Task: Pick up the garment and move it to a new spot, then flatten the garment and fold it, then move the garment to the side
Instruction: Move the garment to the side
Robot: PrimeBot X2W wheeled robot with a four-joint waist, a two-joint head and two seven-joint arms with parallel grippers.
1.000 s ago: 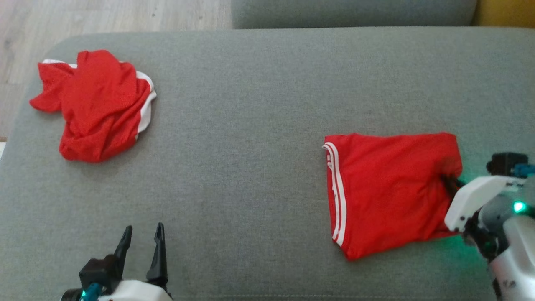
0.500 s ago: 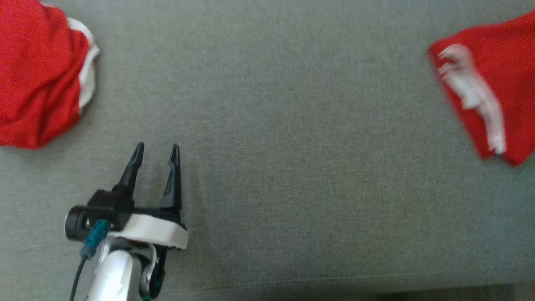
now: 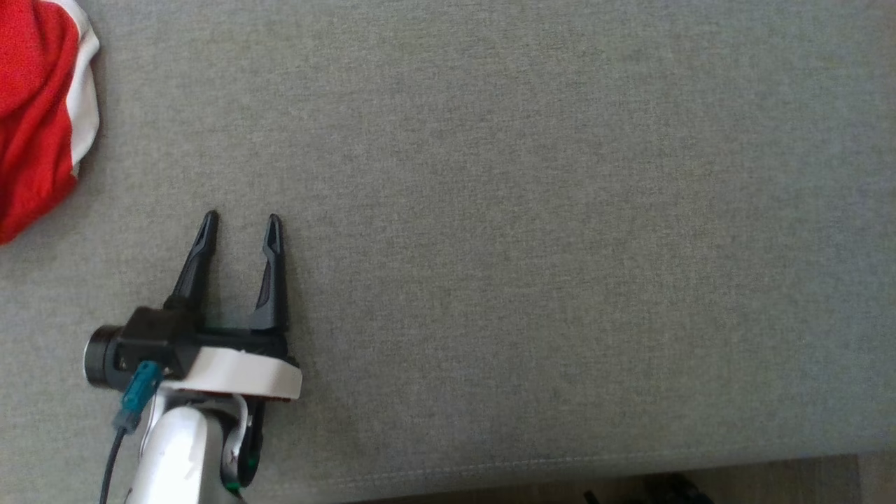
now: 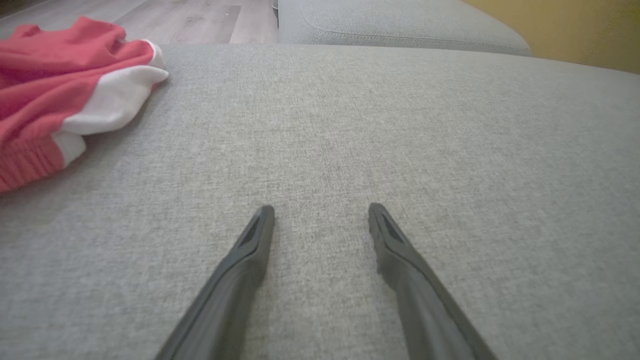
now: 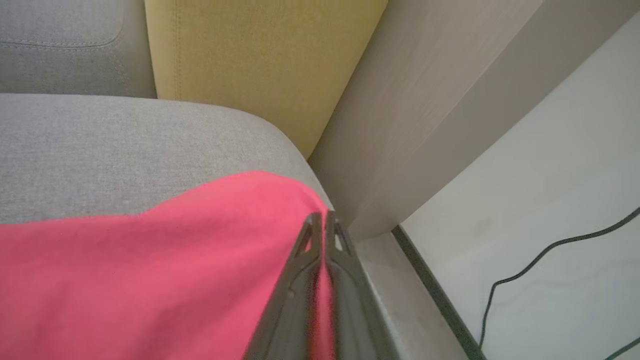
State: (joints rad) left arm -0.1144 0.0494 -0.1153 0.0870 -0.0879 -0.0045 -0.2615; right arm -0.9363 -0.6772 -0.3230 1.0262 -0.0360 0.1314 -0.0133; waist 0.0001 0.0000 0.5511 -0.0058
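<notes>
Two grippers: R gripper (image 5: 320, 220) pinched shut on red fabric garment (image 5: 150, 280), just dragged to R edge of grey woven cushion (image 5: 125, 150); L gripper (image 3: 238, 222) spread, empty; side-move ~done.

I see a wide grey seat cushion (image 3: 532, 210) with a crumpled red and white cloth (image 3: 35, 140) lying at its far left. Behind it sits a second grey cushion (image 4: 390, 25), with wood flooring (image 4: 190, 20) beside that. To the right I see a yellow cushion (image 5: 260, 60), a pale wooden panel (image 5: 425, 100) and a black cable (image 5: 550, 245) against a white wall (image 5: 565, 165).
</notes>
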